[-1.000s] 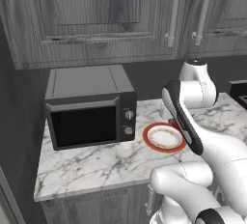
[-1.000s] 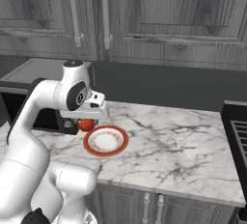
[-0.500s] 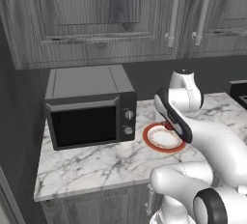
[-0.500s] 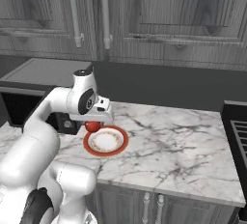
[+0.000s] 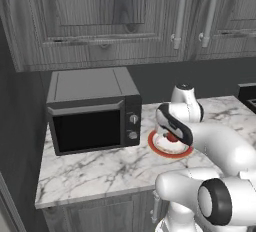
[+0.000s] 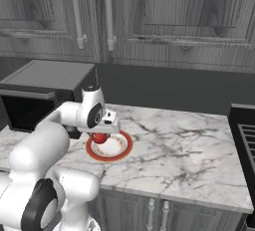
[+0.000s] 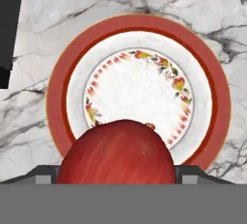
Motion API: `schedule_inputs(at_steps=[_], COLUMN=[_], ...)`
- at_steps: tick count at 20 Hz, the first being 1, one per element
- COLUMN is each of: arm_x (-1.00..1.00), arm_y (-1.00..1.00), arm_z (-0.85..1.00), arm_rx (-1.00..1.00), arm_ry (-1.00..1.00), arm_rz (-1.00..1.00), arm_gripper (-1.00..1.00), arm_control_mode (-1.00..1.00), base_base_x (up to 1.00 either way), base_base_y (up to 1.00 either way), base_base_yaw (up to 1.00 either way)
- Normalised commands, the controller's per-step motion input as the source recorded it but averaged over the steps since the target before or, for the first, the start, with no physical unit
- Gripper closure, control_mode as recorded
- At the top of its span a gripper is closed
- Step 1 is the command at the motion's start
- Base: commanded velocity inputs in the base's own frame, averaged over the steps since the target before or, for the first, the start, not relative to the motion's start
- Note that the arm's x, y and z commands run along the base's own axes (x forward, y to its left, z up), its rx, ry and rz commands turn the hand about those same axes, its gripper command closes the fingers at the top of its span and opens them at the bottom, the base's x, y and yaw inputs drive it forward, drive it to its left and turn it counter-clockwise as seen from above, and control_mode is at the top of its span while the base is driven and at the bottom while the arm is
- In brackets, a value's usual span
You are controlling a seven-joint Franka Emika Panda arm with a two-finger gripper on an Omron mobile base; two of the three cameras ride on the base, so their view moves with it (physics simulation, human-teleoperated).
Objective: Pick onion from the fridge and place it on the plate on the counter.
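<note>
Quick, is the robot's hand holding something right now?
End effector: closed on the onion, holding it just over the plate.

Your arm folds forward and low, its forearm angled down so the hand points nearly straight down. Your gripper (image 6: 101, 136) sits at the arm's far end with its jaws closed around the onion (image 7: 117, 154), which is pinched between the two fingertips. In the left base view, your gripper (image 5: 171, 137) hangs just under the dark wrist band.
</note>
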Motion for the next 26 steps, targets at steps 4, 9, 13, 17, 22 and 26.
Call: schedule_inputs(at_steps=[4,9,13,17,22,26], arm_x=[0.22,0.23,0.26,0.1,0.0,0.0], arm_y=[-0.07,-0.04,0.0,0.0,0.0,0.0], arm_z=[-0.42,-0.34,-0.24,-0.07,0.0,0.0], arm_rx=[0.01,0.0,0.0,0.0,0.0,0.0], arm_ry=[0.0,0.0,0.0,0.0,0.0,0.0], arm_rz=[0.0,0.0,0.0,0.0,0.0,0.0], arm_gripper=[1.0,1.0,1.0,-1.0,-1.0,-1.0], arm_control_mode=[-1.0,-1.0,-1.0,-1.0,-1.0,-1.0], base_base_x=[0.0,0.0,0.0,0.0,0.0,0.0], base_base_y=[0.0,0.0,0.0,0.0,0.0,0.0], base_base_yaw=[0.0,0.0,0.0,0.0,0.0,0.0])
